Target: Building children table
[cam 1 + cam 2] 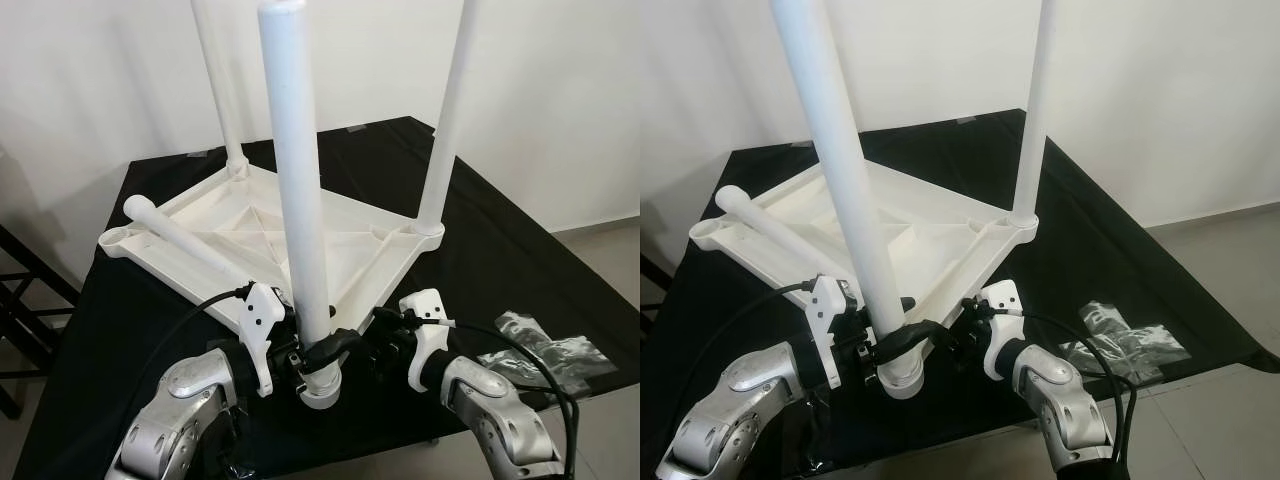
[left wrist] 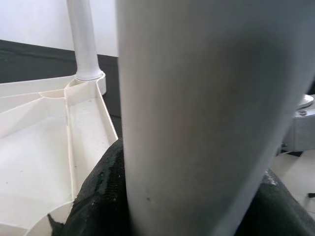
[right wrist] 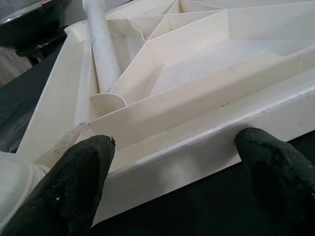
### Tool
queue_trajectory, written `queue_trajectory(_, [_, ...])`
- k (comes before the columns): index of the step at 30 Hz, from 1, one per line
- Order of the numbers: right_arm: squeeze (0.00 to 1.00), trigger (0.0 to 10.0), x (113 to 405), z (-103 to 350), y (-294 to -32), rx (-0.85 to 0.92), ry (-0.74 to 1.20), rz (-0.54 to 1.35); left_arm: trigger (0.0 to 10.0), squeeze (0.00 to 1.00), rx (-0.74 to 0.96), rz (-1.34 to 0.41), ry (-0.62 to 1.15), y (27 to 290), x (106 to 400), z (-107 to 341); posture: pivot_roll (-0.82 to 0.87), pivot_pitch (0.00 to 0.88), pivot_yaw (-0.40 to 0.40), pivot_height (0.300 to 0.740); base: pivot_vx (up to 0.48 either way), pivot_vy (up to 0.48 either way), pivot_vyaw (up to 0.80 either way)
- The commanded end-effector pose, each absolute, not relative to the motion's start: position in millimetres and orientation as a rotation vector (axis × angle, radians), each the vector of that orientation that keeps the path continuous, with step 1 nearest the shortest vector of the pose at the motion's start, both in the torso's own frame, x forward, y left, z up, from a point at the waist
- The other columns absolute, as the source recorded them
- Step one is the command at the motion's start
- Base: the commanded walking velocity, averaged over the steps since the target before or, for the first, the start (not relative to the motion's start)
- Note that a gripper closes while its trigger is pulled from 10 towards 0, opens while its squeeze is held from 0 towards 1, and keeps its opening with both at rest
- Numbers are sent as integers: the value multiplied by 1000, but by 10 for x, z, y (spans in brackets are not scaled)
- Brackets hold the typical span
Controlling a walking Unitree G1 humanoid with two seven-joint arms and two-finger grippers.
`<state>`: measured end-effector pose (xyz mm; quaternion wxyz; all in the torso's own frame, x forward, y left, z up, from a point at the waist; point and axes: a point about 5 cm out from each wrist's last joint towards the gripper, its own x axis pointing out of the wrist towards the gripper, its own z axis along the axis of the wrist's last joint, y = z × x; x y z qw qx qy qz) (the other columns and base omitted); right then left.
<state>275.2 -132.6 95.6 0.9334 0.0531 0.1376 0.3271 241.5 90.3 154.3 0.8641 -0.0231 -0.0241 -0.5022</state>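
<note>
Two legs [image 1: 446,120] stand socketed in the upturned white tabletop [image 1: 250,225] on our black desk [image 1: 500,250], left end effector [image 1: 318,358] clamped on the near-corner leg [image 1: 300,190], right end effector [image 3: 172,167] spread at the rim, fourth leg [image 1: 180,238] lying loose.

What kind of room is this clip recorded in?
Probably a bare room used as an assembly spot: plain white wall, grey tiled floor, and a black-draped work table bearing an upturned white plastic children's table.
</note>
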Motion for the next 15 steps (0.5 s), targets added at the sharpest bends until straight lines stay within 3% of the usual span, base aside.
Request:
queue_trajectory(1, [0, 10000, 2739, 985, -1146, 128, 268, 743, 10000, 0, -54, -1014, -15, 806, 2435, 1451, -116, 0, 55, 740, 0, 0, 0])
queue_trajectory(2, [0, 10000, 2739, 985, -1146, 128, 268, 743, 10000, 0, -54, -1014, -15, 806, 2435, 1451, -116, 0, 55, 740, 0, 0, 0])
queue_trajectory(3, [0, 10000, 2739, 987, -1148, 129, 268, 742, 10000, 1000, -26, -788, 3, 964, 2621, 1402, -116, 0, 55, 740, 0, 0, 0])
queue_trajectory(7, [0, 10000, 2739, 988, -1149, 130, 268, 742, 10000, 1000, -9, -595, 7, 1132, 2735, 1385, -117, 0, 57, 740, 0, 0, 0])
queue_trajectory(11, [0, 10000, 2740, 991, -1154, 132, 268, 742, 10000, 1000, -45, -241, 18, 1489, 2831, 1391, -107, 0, 55, 740, 0, 0, 0])
queue_trajectory(15, [0, 10000, 2740, 992, -1153, 135, 269, 743, 10000, 1000, -39, -13, 49, 1736, 2807, 1354, -104, 0, 56, 740, 0, 0, 0])
